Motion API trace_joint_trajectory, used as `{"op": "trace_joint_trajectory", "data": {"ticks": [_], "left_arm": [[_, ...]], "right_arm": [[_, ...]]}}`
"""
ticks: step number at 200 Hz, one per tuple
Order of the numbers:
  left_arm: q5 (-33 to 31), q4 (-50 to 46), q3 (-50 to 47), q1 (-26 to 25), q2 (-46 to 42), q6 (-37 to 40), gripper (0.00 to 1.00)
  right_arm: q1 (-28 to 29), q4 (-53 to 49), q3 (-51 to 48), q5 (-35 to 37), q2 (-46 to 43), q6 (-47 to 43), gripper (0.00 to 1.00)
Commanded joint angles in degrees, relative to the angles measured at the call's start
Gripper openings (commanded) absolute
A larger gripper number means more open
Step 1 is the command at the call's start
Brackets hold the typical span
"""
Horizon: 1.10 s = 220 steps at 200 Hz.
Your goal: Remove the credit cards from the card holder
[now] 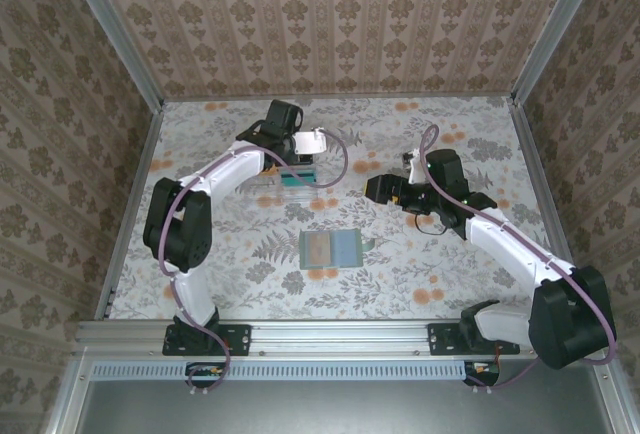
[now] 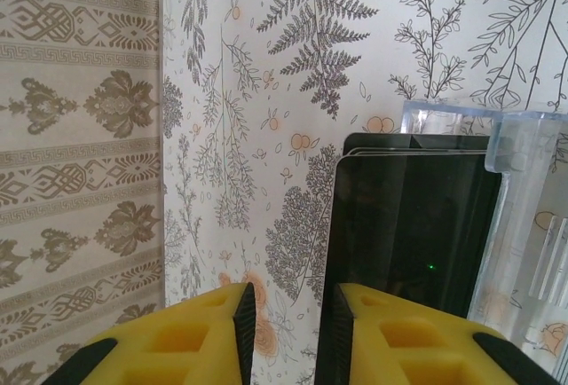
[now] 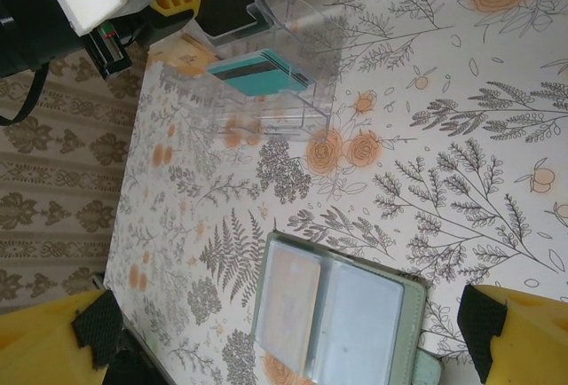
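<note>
Card holder (image 1: pixel 330 249) lies open and flat near the middle of the floral tabletop (image 1: pixel 450 274), with bare surface on every side and the wallpapered walls (image 1: pixel 60 104) well apart from it. In the overhead view we find a clear plastic tray (image 1: pixel 290 182) at 11 o'clock from the holder, under the reaching left arm. The right arm's wrist hangs at 2 o'clock.

The right wrist camera gives us what the overhead view blurs. A pale orange card (image 3: pixel 293 305) sits in the holder's 9 o'clock pocket, beside a grey-blue pocket whose contents we cannot tell. Teal cards (image 3: pixel 262 73) with a dark band lie in one tray compartment. The right gripper (image 3: pixel 284 336) has its jaws spread wide, gripping nothing, and the holder shows between the yellow fingers (image 3: pixel 53 345).

From the left wrist we see the left gripper (image 2: pixel 288 341) with its jaws a narrow gap apart and tabletop showing between them. Dark cards (image 2: pixel 408 225) lie just at 1 o'clock of them, against the tray's clear wall. The back wall rises at 9 o'clock.
</note>
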Motion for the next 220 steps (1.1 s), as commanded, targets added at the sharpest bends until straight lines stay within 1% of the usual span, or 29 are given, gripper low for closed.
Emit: {"op": "trace_joint_trajectory", "data": {"ticks": [1,13,35,42,60,73,95,124,142,147,157,165,177,178,184,200,207,211,220], "left_arm": [[1.49,-0.96,0.86,0.12,-2.88,-3.47,0.33],[1.78,-1.17,0.37,-0.22,-4.49,-5.37,0.33],[2.80,-2.58,-1.20,-0.95,-8.37,-9.19,0.40],[3.05,-2.98,-2.13,-1.28,-9.72,-10.46,0.43],[3.40,-3.80,-5.20,-2.24,-13.68,-14.53,0.44],[3.58,-3.73,-7.87,-2.94,-16.87,-18.35,0.48],[3.28,-2.38,-13.07,-3.86,-22.82,-28.36,0.61],[6.81,-1.74,-19.35,-3.62,-31.26,-46.49,0.63],[8.46,-2.67,-22.45,-3.09,-35.40,-60.95,0.68],[9.22,-3.35,-23.10,-2.84,-36.23,-64.87,0.69],[11.23,-4.96,-24.64,-2.45,-37.48,-71.36,0.70],[12.21,-6.07,-25.98,-2.24,-38.22,-76.30,0.70],[12.82,-6.95,-28.87,-2.08,-39.00,-84.17,0.67],[13.03,-6.95,-29.06,-2.06,-39.01,-84.79,0.67],[14.69,-6.52,-31.06,-2.04,-39.27,-87.44,0.64],[19.13,-4.27,-35.80,-2.03,-39.63,-94.38,0.57],[20.74,-2.60,-37.93,-2.03,-39.70,-97.40,0.56],[21.66,-1.44,-39.27,-2.12,-39.80,-98.96,0.56],[23.46,1.75,-42.27,-2.25,-39.97,-102.28,0.55]], "right_arm": [[-0.29,0.87,1.30,-1.64,0.49,0.68,1.00],[-0.35,0.78,1.36,-1.60,0.69,0.60,1.00],[-0.08,0.30,1.56,-1.48,1.15,0.02,1.00],[0.11,0.13,1.56,-1.35,1.23,-0.10,1.00],[1.03,-0.94,1.65,-0.49,1.33,-0.96,1.00],[2.02,-1.64,1.59,0.42,1.41,-1.43,1.00],[4.13,-2.51,1.06,2.48,1.25,-1.86,1.00],[8.39,-4.14,0.95,6.14,1.62,-3.24,1.00],[12.08,-5.75,1.10,9.66,2.48,-4.47,0.90],[13.00,-5.90,1.04,10.51,2.80,-4.67,0.85],[14.91,-6.02,0.82,12.13,3.67,-4.71,0.78],[16.12,-5.87,0.56,12.87,4.48,-4.47,0.70],[17.75,-5.38,0.08,14.05,5.83,-4.03,0.57],[18.01,-5.45,0.03,14.35,6.10,-3.99,0.55],[18.74,-5.57,-0.02,15.20,6.78,-3.90,0.51],[20.77,-5.53,-0.54,17.41,8.65,-3.32,0.42],[21.58,-5.47,-0.78,18.47,8.71,-3.04,0.39],[21.96,-5.38,-0.87,19.02,10.51,-2.89,0.38],[22.53,-5.28,-1.22,19.75,11.52,-2.61,0.36]]}}
